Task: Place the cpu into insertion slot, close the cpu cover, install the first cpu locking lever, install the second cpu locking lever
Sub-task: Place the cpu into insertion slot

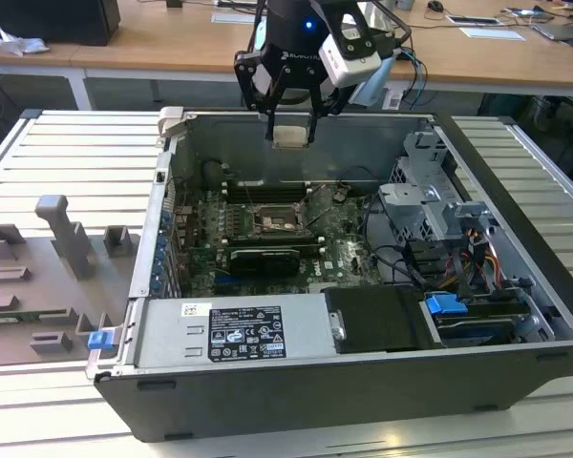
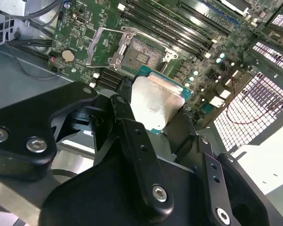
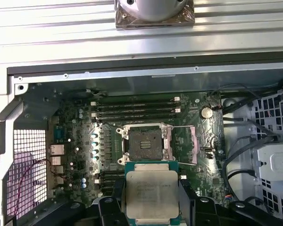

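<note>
My gripper hangs above the open computer case, shut on the cpu, a flat square chip with a pale metal top. In both wrist views the cpu sits between the black fingers, held flat by two opposite edges. Below it on the green board lies the insertion slot, a dark square socket with nothing in it. The cpu cover is swung open beside the socket. The cpu is well above the slot and apart from it.
Long black memory slots run beside the socket. A black card and a labelled power supply lie nearer the case front. A drive cage with cables fills the exterior view's right. Grey fixtures stand outside the case.
</note>
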`<state>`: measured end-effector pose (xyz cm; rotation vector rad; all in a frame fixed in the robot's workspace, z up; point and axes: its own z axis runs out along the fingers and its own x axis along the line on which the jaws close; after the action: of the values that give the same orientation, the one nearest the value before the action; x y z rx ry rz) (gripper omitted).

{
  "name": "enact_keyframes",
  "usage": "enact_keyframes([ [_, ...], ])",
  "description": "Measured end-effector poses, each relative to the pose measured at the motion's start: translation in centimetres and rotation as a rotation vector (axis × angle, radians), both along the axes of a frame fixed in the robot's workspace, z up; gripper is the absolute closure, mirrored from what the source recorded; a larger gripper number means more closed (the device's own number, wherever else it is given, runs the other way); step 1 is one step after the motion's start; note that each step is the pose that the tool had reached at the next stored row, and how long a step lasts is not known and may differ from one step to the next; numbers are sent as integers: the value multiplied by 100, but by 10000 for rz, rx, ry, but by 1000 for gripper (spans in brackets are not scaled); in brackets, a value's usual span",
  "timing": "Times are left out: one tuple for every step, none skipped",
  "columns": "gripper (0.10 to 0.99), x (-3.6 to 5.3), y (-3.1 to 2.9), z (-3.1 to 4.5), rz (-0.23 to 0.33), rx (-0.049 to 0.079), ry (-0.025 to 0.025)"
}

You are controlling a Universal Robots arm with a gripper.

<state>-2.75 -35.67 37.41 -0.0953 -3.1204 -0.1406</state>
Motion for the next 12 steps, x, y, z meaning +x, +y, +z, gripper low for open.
enact_keyframes([
  [549, 0, 0, 0, -12, 0, 0],
  [549, 0, 0, 0, -30, 0, 0],
  [549, 0, 0, 0, -59, 0, 0],
  [549, 0, 0, 0, -98, 0, 0],
  [549, 0, 0, 0, -144, -1, 1],
  [549, 0, 0, 0, -174, -1, 0],
  [549, 0, 0, 0, -198, 0, 0],
  [549, 0, 0, 0, -229, 0, 0],
  [549, 0, 0, 0, -283, -1, 0],
  [549, 0, 0, 0, -363, -1, 0],
  [549, 0, 0, 0, -405, 0, 0],
  [549, 0, 0, 0, -437, -1, 1],
])
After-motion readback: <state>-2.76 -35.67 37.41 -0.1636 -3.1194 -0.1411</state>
